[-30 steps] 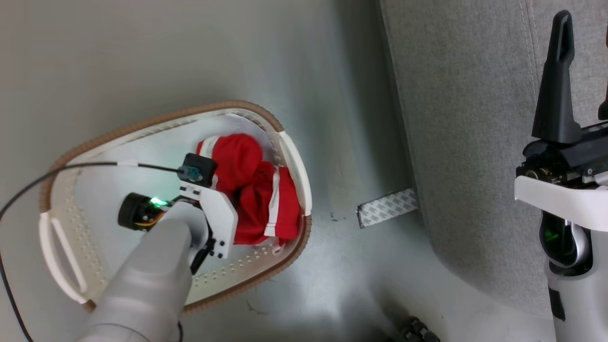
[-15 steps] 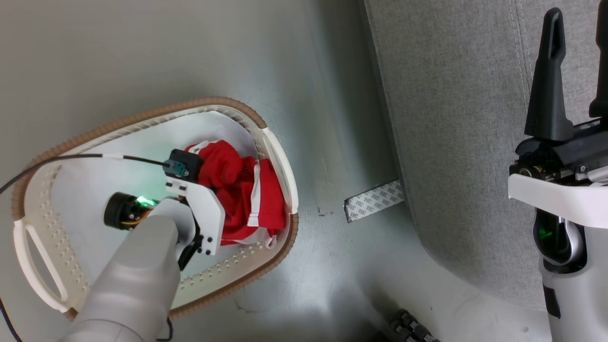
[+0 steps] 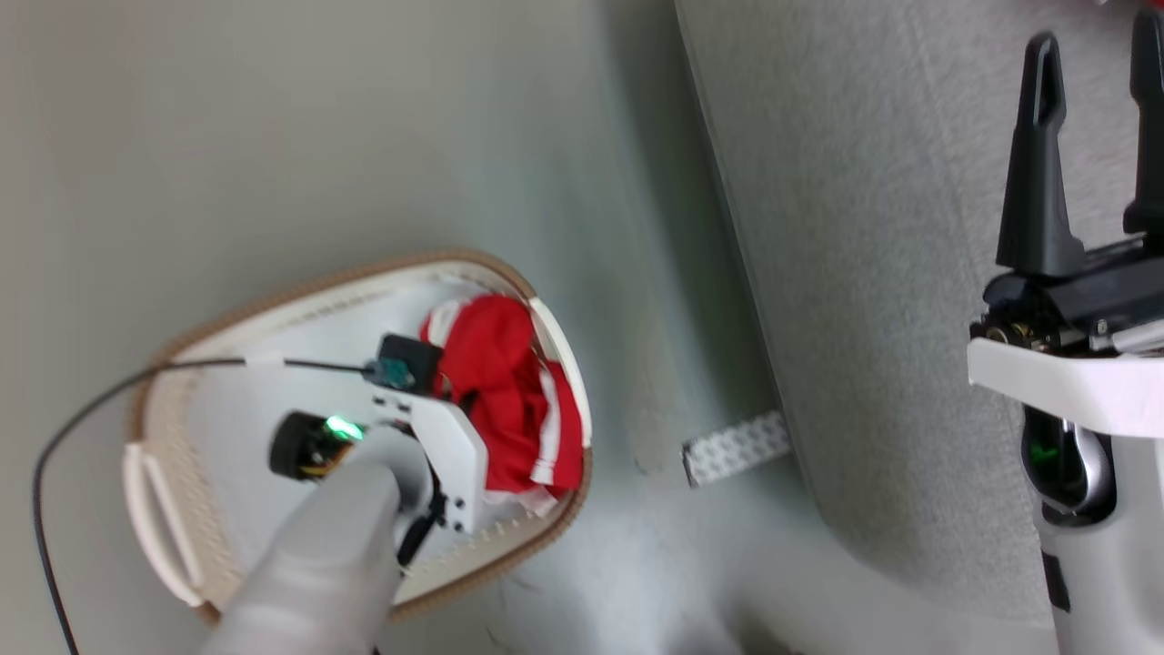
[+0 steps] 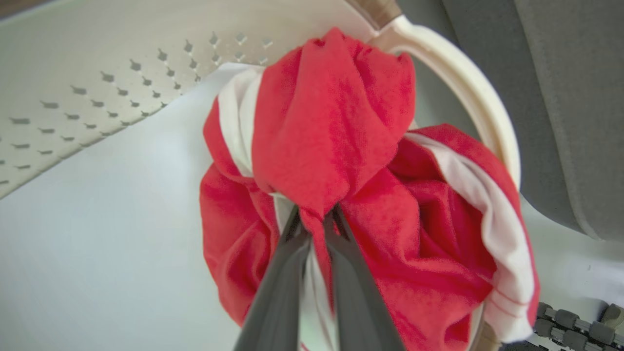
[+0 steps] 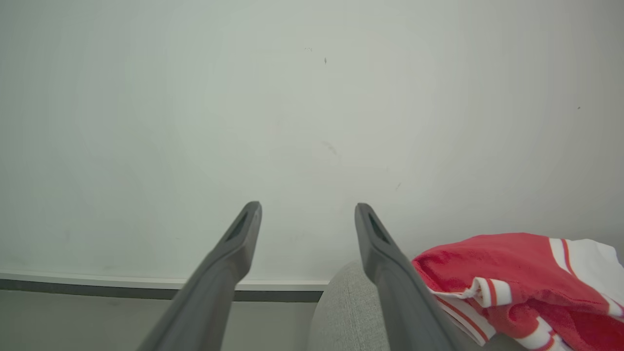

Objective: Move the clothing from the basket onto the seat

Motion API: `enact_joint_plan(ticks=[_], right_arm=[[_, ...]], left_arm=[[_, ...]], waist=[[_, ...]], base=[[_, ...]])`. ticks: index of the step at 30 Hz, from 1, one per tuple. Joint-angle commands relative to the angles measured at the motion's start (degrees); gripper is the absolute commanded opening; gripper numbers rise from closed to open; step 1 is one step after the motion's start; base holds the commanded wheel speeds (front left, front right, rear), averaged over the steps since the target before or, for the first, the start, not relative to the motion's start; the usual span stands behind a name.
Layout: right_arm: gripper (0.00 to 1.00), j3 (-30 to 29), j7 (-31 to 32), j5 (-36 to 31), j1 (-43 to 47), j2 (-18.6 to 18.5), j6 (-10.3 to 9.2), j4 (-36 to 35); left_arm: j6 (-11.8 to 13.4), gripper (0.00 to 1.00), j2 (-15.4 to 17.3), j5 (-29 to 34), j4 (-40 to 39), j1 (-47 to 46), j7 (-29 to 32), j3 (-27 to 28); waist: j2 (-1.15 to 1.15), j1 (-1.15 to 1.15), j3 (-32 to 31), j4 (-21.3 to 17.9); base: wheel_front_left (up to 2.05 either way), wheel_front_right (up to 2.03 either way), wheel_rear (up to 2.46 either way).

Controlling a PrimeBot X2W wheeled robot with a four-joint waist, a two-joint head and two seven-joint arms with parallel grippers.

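The red and white clothing (image 3: pixel 496 364) lies bunched at the right end of the cream basket (image 3: pixel 318 282), on the floor left of the grey seat (image 3: pixel 864 227). My left gripper (image 4: pixel 312 219) reaches down into the basket, shut on a pinched fold of the red clothing (image 4: pixel 331 131). In the head view its fingers are hidden under the white wrist mount. My right gripper (image 3: pixel 1096 55) hangs open over the seat, nothing between its fingers (image 5: pixel 308 207). Another red and white garment (image 5: pixel 512 273) rests on the seat (image 5: pixel 336 312) beside the right fingers.
The basket floor is pale and smooth. A strip of patterned tape (image 3: pixel 735 448) lies on the floor between basket and seat. A black cable (image 3: pixel 91 409) runs from the left wrist over the basket rim. A blank wall (image 5: pixel 312 97) stands behind the seat.
My left gripper has shut on the red clothing, and the bunch has drawn tighter. The head camera has shifted. The right gripper stays open.
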Motion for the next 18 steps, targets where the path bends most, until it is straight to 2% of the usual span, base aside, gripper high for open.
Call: enact_joint_plan(ticks=[1,12,18], right_arm=[[1.00,-0.5,0.0,-0.3,1.4,-0.7,-0.14,0.4],[1.00,-1.0,0.0,-0.7,8.0,-4.8,-0.15,4.2],[1.00,0.2,0.0,0.2,12.7,-6.2,-0.14,6.5]], left_arm=[[-0.1,0.00,-0.3,-1.7,-0.8,1.6,-0.6,-0.9],[-0.1,0.00,-1.5,-11.4,-7.5,9.2,-8.6,-8.2],[-0.1,0.00,-1.4,-14.0,-12.2,11.5,-11.1,-11.3]], waist=[[0.00,0.00,-4.6,2.0],[0.00,0.00,-22.7,8.6],[0.00,0.00,-30.5,12.3]], base=[[0.00,0.00,0.00],[0.00,0.00,0.00],[0.00,0.00,0.00]])
